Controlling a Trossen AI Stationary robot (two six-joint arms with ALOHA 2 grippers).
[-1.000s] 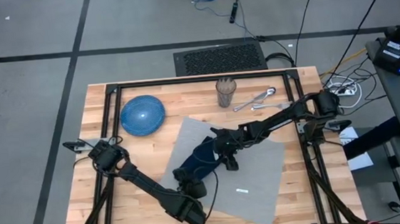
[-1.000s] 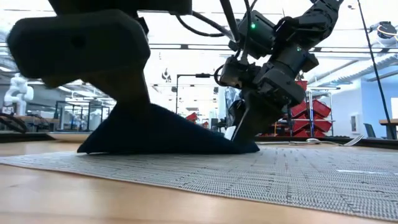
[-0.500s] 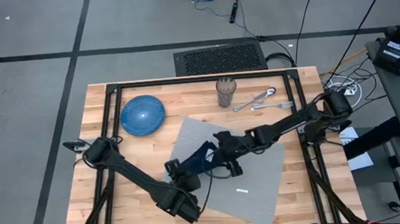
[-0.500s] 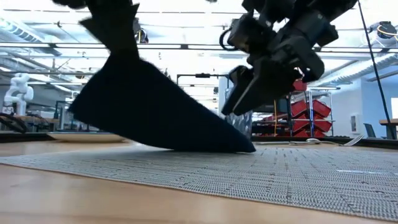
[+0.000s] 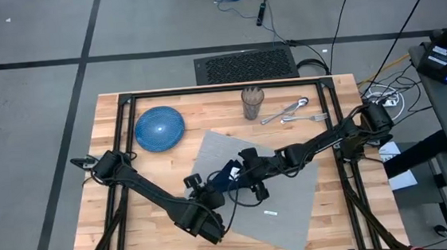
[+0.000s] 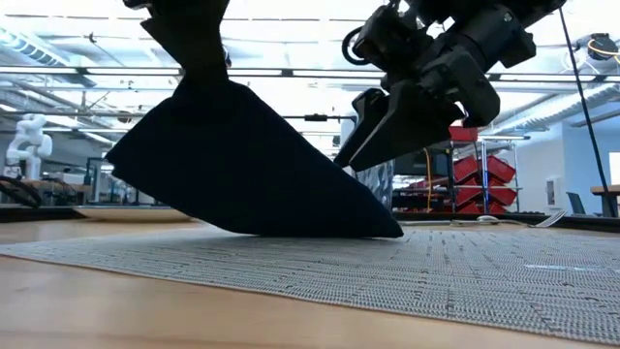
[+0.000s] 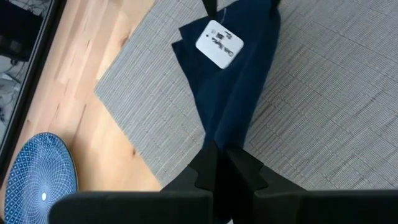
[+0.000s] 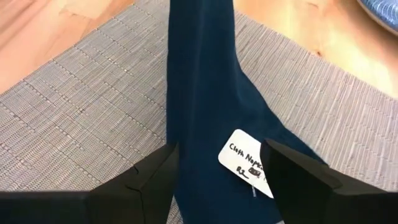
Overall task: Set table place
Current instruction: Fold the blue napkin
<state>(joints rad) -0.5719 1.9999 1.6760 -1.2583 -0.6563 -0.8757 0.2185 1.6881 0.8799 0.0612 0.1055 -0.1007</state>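
Brown cup [image 5: 253, 103] stands upright on the table [image 5: 119, 221], contents unclear.

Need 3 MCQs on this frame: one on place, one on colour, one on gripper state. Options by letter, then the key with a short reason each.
1. Where does the round blue patterned plate sit?
A. On the flat grey woven placemat
B. On the bare light wood tabletop, beside the placemat's corner
C. Under the navy cloth napkin

2. What colour is the tag on the napkin?
A. White
B. Red
C. Yellow

3. How do the grippers stand?
A. Both open
B. Left gripper shut on the napkin, right gripper open around it
C. Left open, right shut on the plate

Key: 1 B, the high view shows the plate on wood, clear of the mat. 2 A, the right wrist view shows a white handwritten label. 3 B, the left wrist view shows cloth pinched between closed fingers; the right fingers stand apart either side of the napkin.
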